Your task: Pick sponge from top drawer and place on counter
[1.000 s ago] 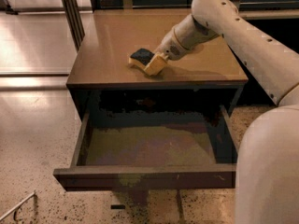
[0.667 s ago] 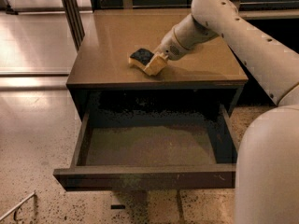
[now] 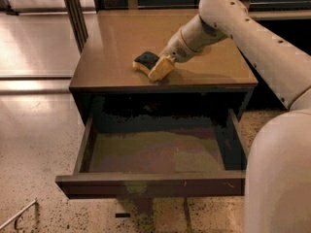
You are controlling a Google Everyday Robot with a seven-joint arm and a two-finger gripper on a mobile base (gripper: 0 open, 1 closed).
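The sponge [image 3: 145,60], dark scrub top over a yellow layer, lies on the glossy tan-brown counter [image 3: 121,38] near its front edge, about at the middle. My gripper [image 3: 156,67] is down at the sponge's right end, right against it, with the pale arm reaching in from the upper right. The top drawer [image 3: 150,184] stands pulled fully out below the counter. Its mottled olive-brown floor [image 3: 155,152] has nothing on it.
My own white arm and body [image 3: 279,144] fill the right side, close beside the drawer's right wall. A dark metal post [image 3: 74,13] stands at the counter's back left. Speckled floor [image 3: 34,144] lies to the left and in front.
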